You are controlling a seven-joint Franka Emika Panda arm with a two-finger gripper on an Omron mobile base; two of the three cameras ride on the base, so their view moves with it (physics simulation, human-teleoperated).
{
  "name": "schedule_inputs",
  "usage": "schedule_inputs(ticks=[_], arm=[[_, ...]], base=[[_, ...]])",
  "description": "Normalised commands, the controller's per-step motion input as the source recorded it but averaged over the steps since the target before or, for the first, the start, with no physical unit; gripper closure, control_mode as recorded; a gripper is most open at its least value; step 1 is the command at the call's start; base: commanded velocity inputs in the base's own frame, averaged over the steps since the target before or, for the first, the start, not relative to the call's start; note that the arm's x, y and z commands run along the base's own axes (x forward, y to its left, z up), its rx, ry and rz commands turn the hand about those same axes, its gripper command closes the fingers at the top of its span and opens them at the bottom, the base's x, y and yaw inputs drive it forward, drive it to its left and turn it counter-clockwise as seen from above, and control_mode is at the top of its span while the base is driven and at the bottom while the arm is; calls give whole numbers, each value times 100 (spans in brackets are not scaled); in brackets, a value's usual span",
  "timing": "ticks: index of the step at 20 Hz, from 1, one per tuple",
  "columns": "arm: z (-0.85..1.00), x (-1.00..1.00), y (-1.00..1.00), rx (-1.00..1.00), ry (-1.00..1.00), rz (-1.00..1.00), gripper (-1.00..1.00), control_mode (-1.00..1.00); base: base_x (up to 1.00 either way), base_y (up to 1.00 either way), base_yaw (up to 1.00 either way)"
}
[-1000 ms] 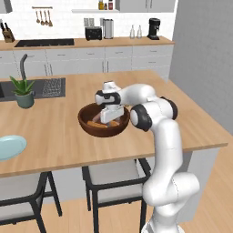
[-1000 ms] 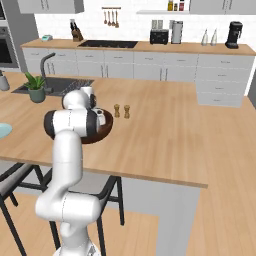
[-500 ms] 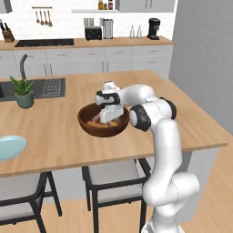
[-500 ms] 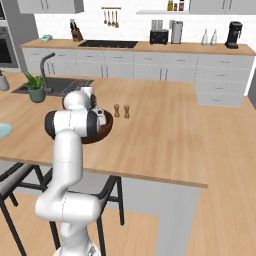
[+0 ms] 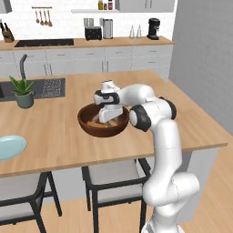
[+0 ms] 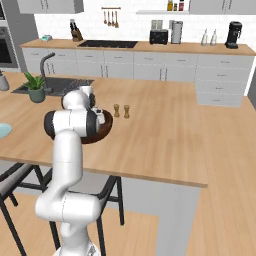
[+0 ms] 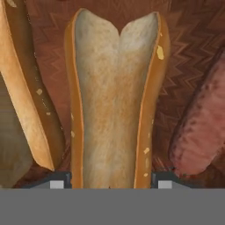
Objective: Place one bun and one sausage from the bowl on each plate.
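In the hand view the gripper (image 7: 112,184) is seen at the bottom centre, its two dark fingertips (image 7: 56,182) set against either flank of a bun (image 7: 115,96) whose split, pale top runs up the middle of the frame. The jaws appear closed onto that bun, though full contact cannot be confirmed from so close. A second bun (image 7: 26,88) is seen along the left edge and a sausage (image 7: 200,132) at the right, all lying on the dark wooden bowl (image 7: 184,48) floor.

In the left base view the gripper (image 5: 110,114) is lowered into the bowl (image 5: 88,126) at centre frame on the island counter (image 5: 191,123). The pale light-blue plate (image 5: 8,146) is found at the far left edge, well apart from the bowl.

The step in hand is judged to be the grasp of a bun. Next, a straight lift clear of the rim is called for, then a long carry to the plate.
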Motion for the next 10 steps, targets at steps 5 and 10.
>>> schedule_inputs(ticks=[5, 10], arm=[[100, 0, 13, 0, 1, 1, 100, -100], [83, -53, 0, 4, 1, -3, 100, -100]], base=[[0, 0, 0], [0, 0, 0]])
